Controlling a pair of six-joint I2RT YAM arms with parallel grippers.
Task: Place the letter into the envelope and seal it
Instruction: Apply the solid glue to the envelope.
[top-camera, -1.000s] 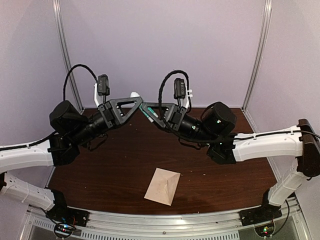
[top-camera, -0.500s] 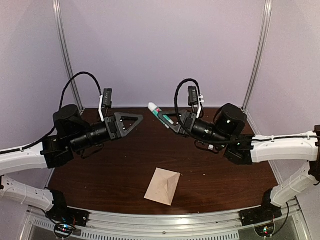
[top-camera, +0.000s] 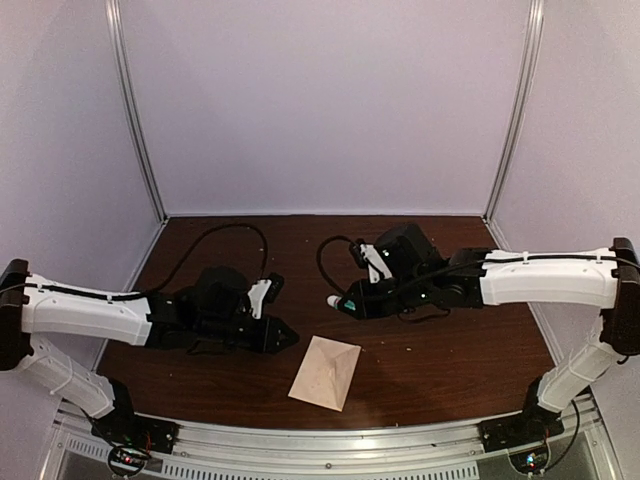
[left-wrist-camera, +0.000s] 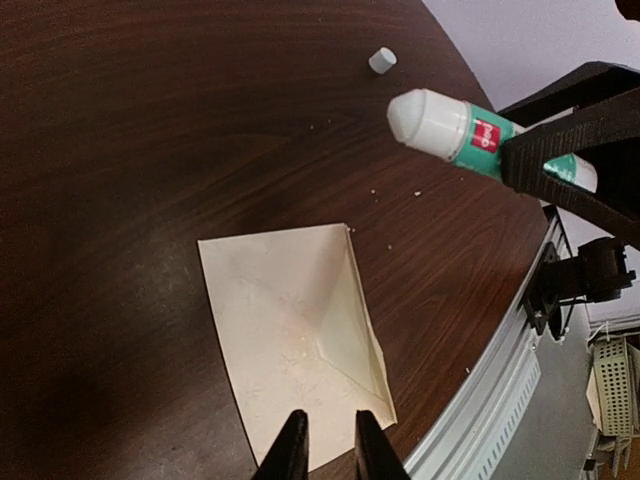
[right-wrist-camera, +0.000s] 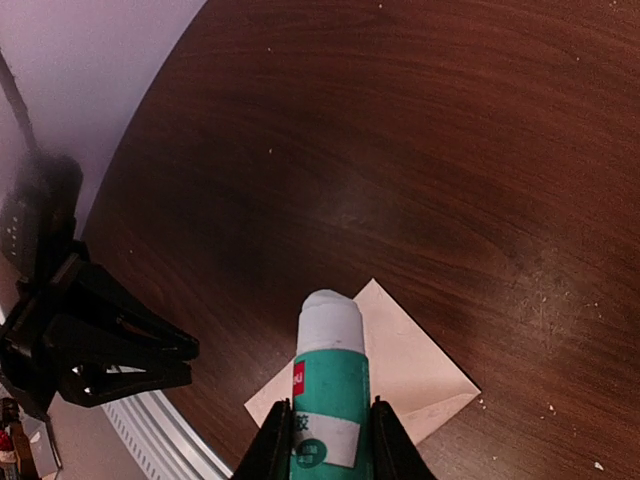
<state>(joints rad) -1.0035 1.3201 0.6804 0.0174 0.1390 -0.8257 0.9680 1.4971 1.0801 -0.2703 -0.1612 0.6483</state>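
1. Clamps the glue stick (right-wrist-camera: 330, 395) in the right tool (right-wrist-camera: 330, 435), white tip aimed low over the tabletop (top-camera: 200, 250), probably ready for gluing the flap.
2. Finds the envelope (top-camera: 326, 372) lying flat at 6 o'clock by the front edge, clear of both tools.
3. Holds the left tool (top-camera: 285, 338) low at the envelope's 10 o'clock, barely parted and empty, likely to pin the paper.
4. Notes a small pale cylinder (left-wrist-camera: 381, 60) loose farther back, with nothing blocking the way.

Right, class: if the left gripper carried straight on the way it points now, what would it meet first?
The envelope, lying flat just ahead of the left gripper; how high it hovers is unclear.
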